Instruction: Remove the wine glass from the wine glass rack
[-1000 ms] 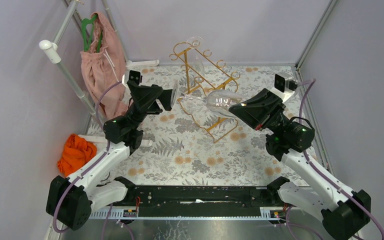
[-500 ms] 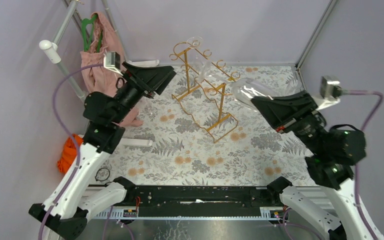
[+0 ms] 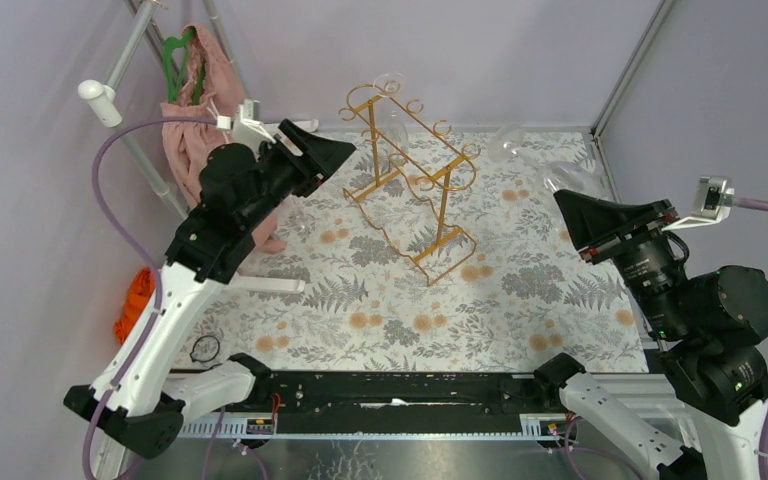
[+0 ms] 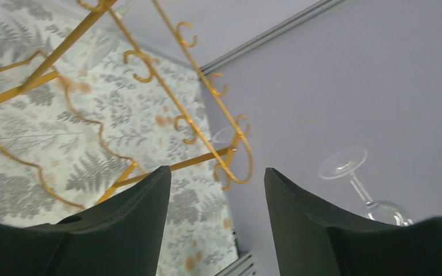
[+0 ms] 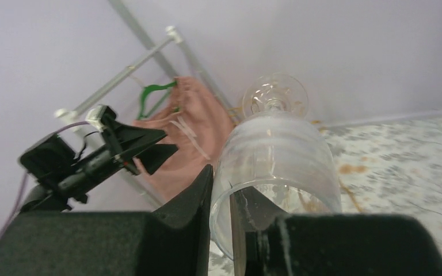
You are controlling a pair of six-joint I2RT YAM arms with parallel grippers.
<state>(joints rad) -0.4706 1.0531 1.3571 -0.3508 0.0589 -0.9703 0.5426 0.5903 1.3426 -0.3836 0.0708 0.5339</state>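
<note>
Where right fingers [image 5: 172, 236] clamp, wine glass [image 5: 276, 149] is hidden.

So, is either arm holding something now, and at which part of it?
The right gripper holds the wine glass by its bowl, near the rim, stem and foot pointing away. The left gripper, jaws open, holds nothing.

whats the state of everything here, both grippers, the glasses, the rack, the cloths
wine glass, off the rack, held in the air by its bowl rim
right gripper, shut on the wine glass
left gripper, open, empty
wine glass rack, upright
second glass, seems to hang at the rack's far end
pink garment, hanging
orange cloth, crumpled
</note>
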